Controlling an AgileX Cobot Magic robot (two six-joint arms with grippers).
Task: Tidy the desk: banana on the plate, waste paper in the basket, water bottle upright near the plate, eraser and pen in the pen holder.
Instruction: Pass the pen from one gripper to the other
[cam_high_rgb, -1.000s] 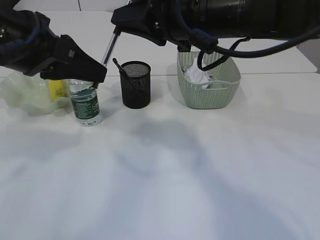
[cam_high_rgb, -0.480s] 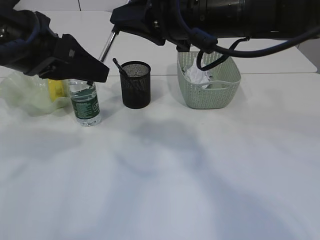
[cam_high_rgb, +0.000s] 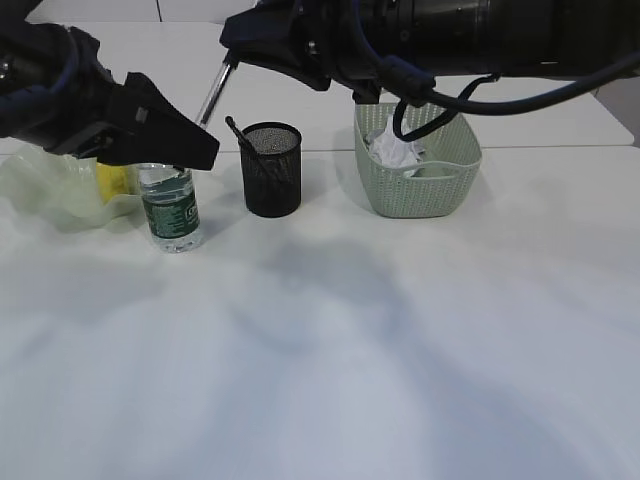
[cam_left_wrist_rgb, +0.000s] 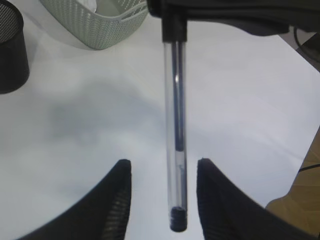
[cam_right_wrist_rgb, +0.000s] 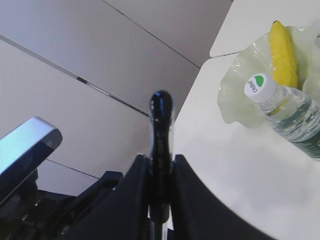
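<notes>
Clamping a clear-barrelled pen (cam_right_wrist_rgb: 161, 150) between its two dark fingers, the right gripper (cam_right_wrist_rgb: 160, 165) holds it by one end, the black cap end poking out past the fingertips in the right wrist view. In the exterior view that pen (cam_high_rgb: 214, 92) slants down and left from the right gripper (cam_high_rgb: 236, 60), high above the desk (cam_high_rgb: 400, 330). The pen's free end hangs between the two fingers of the left gripper (cam_left_wrist_rgb: 162, 185), which stand apart on either side of the barrel with a gap showing on each side; they do not touch it in the left wrist view. In the exterior view the left gripper (cam_high_rgb: 195, 148) sits just above the water bottle (cam_high_rgb: 172, 208).

That water bottle stands upright on the desk, green label facing the camera, just beside the pale green glass plate (cam_high_rgb: 45, 190). A banana (cam_right_wrist_rgb: 283, 52) lies in the plate. To the right of the bottle stands the black mesh pen holder (cam_high_rgb: 272, 168), with a thin dark stick-like item leaning out of its left rim. Further right sits the sage-green basket (cam_high_rgb: 420, 170), with a crumpled ball of waste paper (cam_high_rgb: 395, 150) inside it. The eraser cannot be made out in any view.
</notes>
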